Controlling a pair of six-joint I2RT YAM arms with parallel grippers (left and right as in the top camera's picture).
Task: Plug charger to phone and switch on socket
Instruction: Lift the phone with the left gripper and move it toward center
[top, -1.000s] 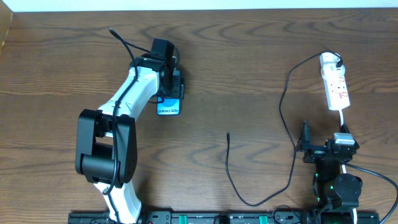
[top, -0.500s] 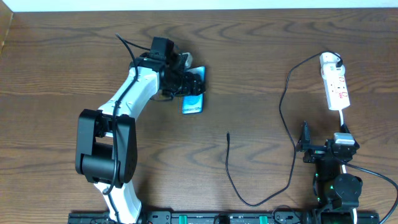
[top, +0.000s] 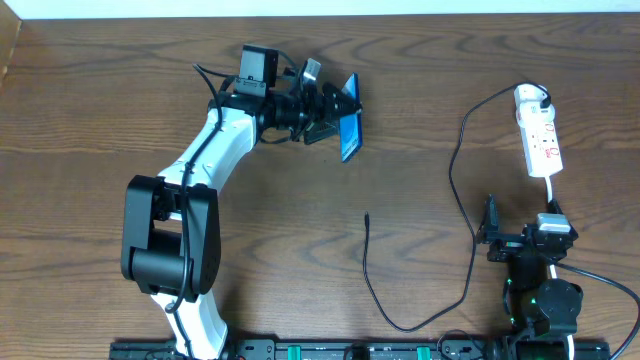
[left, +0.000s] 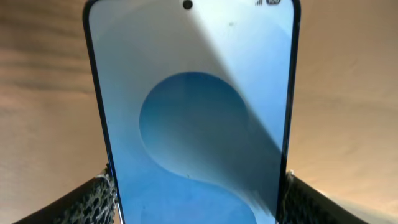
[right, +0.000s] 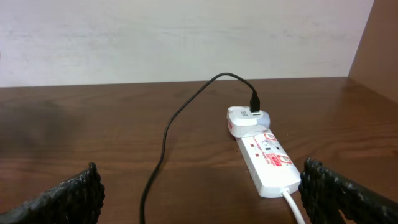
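Note:
My left gripper (top: 338, 112) is shut on the phone (top: 349, 133) and holds it above the table at the back, tilted on its edge. In the left wrist view the blue-screened phone (left: 196, 112) fills the frame, with the mesh fingers (left: 93, 200) pressed against both its long sides. The charger (top: 372, 280), a thin black cable, lies on the table with its plug tip (top: 367, 214) free; its other end runs up to the white adapter (right: 247, 118) on the socket (top: 540, 135). My right gripper (top: 520, 232) stands open near the front right, facing the socket (right: 267, 155) and the charger (right: 163, 143).
The socket's white cord (right: 292, 208) runs back toward my right arm. The table's back edge meets a pale wall (right: 186, 43). A black rail (top: 330, 350) lines the front edge.
My left gripper has lifted the phone off the table, carried it to the right and turned it from flat onto its edge. The right arm has not moved.

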